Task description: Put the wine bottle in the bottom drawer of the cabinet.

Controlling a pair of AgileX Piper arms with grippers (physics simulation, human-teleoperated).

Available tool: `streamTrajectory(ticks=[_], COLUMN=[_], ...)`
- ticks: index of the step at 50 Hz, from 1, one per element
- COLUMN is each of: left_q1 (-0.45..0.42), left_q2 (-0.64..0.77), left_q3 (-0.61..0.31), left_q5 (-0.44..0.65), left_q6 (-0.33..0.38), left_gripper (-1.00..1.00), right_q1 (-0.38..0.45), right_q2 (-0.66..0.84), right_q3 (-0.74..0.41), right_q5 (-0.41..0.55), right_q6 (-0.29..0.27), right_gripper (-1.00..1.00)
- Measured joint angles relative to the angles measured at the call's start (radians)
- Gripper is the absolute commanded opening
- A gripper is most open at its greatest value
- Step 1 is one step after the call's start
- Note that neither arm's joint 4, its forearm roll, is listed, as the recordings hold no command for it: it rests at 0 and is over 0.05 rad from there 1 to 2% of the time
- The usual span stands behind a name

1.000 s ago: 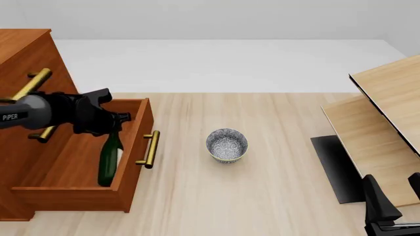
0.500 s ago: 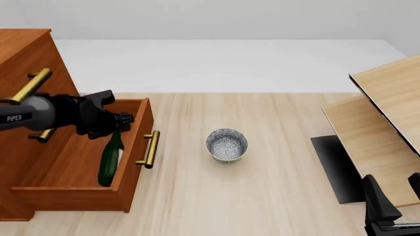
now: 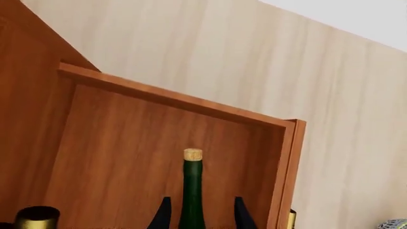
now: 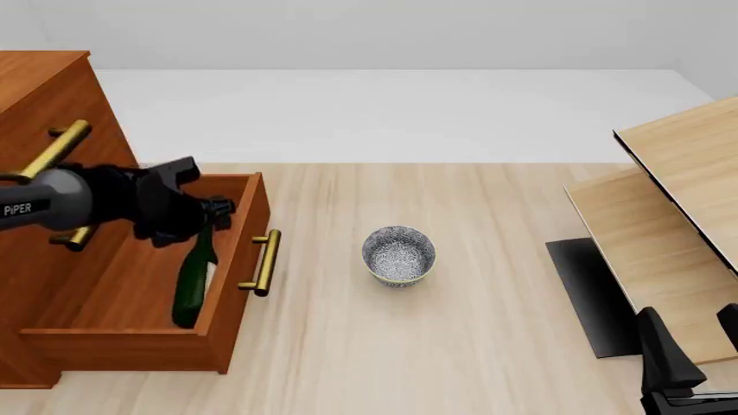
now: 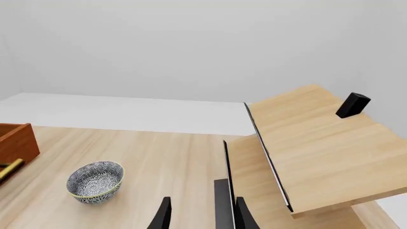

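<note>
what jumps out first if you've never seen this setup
The dark green wine bottle lies inside the pulled-out bottom drawer of the reddish cabinet at the left, with the left claw at its neck, fingers either side. A speckled grey bowl sits alone mid-table. The right claw is parked open at the near right.

wine bottle [image 3: 191, 200] body cut off by wrist view's edge, cabinet [image 4: 34, 95] cropped at left

Wine bottle [image 4: 194, 285] inside bottom drawer [image 4: 226, 285], bowl [image 4: 399, 256] to its right.
</note>
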Motion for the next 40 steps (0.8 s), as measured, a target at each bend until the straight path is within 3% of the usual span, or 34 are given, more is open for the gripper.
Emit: streamTrajectory(ticks=[24, 40], left_q1=[0.061, 0.059], left_q2=[-0.071, -0.257], left_q3=[-0.138, -0.168], left_q5=[0.178, 0.302], left_q6=[0.155, 0.278], left_gripper=[1.00, 1.00], right_q1=[0.003, 0.005], right_q2=[0.000, 0.000], right_q3=[-0.001, -0.001], right_q5=[-0.002, -0.004], right_q6=[-0.005, -0.010], right_gripper=[1.00, 1.00])
